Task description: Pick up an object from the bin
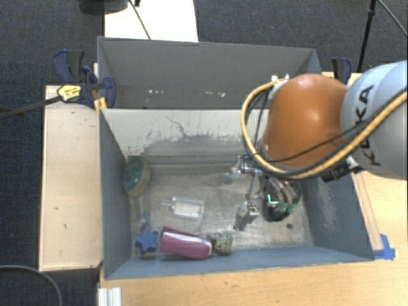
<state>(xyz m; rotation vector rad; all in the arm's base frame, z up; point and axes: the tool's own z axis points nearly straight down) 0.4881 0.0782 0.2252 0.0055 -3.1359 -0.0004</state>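
Our gripper sits low in the bin, right of the pink tube; we cannot tell its opening.

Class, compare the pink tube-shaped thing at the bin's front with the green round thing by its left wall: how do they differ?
Colour: the pink tube is magenta; the green round thing is dull green.
Shape: the pink tube is long, the green round thing disc-like.
Pose: the pink tube lies flat on the floor of the bin; the green round thing seems propped against its left wall.
Both lie apart from the hand.
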